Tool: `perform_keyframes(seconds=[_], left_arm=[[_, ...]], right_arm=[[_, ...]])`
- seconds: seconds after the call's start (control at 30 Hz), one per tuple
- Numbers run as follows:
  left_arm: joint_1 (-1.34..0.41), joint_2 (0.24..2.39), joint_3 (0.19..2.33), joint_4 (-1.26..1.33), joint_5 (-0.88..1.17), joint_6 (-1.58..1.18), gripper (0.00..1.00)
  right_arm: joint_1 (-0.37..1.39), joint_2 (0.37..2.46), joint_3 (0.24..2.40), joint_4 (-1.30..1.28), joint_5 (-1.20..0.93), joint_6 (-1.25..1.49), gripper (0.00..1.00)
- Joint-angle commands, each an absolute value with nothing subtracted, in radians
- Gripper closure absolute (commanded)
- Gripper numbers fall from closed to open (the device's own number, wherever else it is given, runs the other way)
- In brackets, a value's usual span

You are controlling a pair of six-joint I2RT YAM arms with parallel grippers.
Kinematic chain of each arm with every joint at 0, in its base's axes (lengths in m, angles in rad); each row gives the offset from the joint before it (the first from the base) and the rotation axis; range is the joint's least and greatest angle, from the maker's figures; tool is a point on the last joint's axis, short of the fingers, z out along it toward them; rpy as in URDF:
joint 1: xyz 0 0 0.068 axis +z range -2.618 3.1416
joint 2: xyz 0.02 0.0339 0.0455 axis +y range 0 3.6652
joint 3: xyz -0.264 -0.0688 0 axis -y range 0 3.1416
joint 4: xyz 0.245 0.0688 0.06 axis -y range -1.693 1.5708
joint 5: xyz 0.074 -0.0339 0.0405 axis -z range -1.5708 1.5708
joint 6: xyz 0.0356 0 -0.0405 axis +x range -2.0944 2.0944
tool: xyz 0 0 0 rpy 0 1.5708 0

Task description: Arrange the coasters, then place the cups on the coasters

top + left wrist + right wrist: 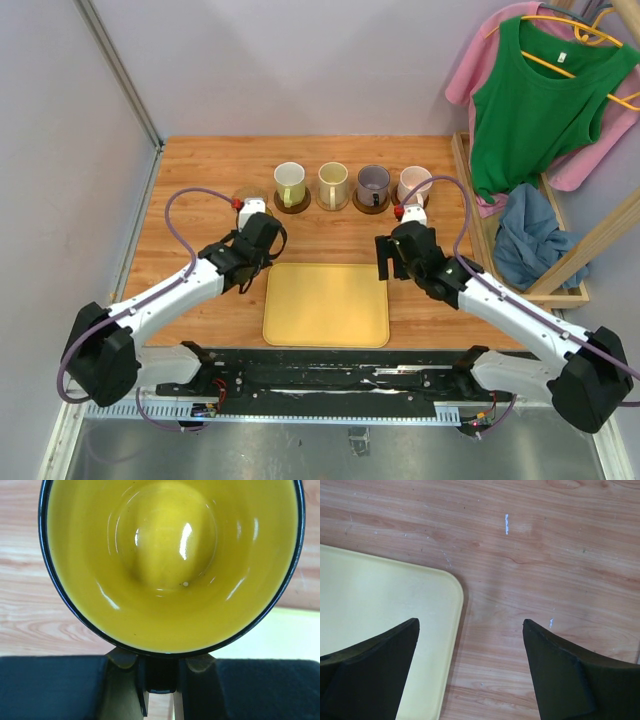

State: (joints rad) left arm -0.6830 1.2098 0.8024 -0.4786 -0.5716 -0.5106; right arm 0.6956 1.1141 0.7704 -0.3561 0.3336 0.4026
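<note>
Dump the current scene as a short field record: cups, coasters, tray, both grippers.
back row: cream-green cup, cream-white cup, grey-purple cup, pink cup, each on a coaster
yellow cup: held by left gripper, not on a coaster
free coaster: left end of the row, partly hidden by the left arm
right gripper: open, holding nothing, over the tray's corner
tray: yellow, in front of the row
</note>
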Motion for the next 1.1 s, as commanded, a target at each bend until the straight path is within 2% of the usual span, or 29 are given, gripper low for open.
perform_keyframes(seconds=[0.0,0.27,0.53,0.8,1.07], left_arm=[[-0.577,1.233,0.867,-0.328,-0.613,-0.370,0.99],[-0.426,1.334,0.867,-0.157,-0.543,-0.217,0.99],[-0.251,1.466,0.944,-0.051,-0.307,-0.167,0.99],[-0.192,1.657,1.143,-0.164,-0.214,-0.163,1.00],[-0.180,1.778,1.234,-0.235,-0.174,-0.216,0.99]], right_arm=[[0.682,1.064,0.748,-0.354,0.390,0.386,0.15],[0.664,1.058,0.742,-0.345,0.399,0.374,0.15],[0.630,1.071,0.764,-0.338,0.397,0.363,0.15],[0.613,1.119,0.801,-0.333,0.374,0.369,0.15],[0.605,1.158,0.822,-0.328,0.358,0.367,0.15]])
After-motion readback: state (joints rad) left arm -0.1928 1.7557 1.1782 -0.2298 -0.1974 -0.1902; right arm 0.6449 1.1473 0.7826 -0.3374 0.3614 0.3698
